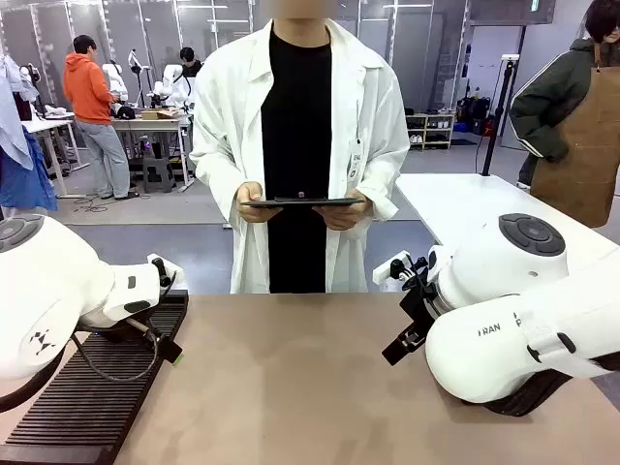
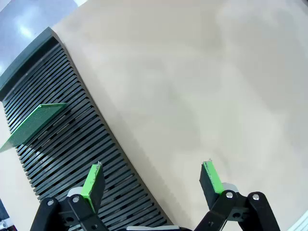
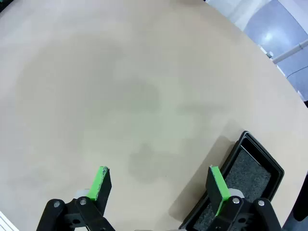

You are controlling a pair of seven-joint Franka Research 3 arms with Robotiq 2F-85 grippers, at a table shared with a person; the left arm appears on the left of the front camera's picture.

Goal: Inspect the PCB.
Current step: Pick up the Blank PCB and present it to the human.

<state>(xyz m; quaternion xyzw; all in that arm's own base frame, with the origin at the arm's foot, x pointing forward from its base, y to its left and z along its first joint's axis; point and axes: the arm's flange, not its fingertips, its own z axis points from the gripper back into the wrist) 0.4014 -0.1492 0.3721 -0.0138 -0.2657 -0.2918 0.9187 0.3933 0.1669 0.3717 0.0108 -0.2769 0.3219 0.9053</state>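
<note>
PCB [image 2: 33, 122] – where's it sit rel. to the jaws?

> Left wrist cam: up and off to the side of the left gripper [image 2: 153, 165], past the finger that hangs over the slotted rack [image 2: 72, 144]. Board stands on edge in a slot, leaning, speckled face showing. Well apart from both pads, no contact.

Jaws?

> Left: spread wide, nothing btwn them. One pad is over the rack, the other over bare table [image 2: 202, 72]. Right gripper [image 3: 159, 169]: also spread, empty, over bare tabletop w/ a black foam-lined tray [image 3: 265, 153] just beside one finger.

Long axis?

> Runs along the slot, i.e. across the rack's length, and oblique to the line btwn the left pads. I'd judge the wrist needs a roll so the pads close across the board's thin dimension, plus a shift along the rack toward it.

Which arm?

> Left, prob. The rack lies on the left arm's side in the front cam; the right one hangs by the tray instead.

Person [image 1: 223, 145]?

> Far side, holding a dark tablet [image 1: 302, 202], not reaching in. Pick not yet begun, imo.
</note>
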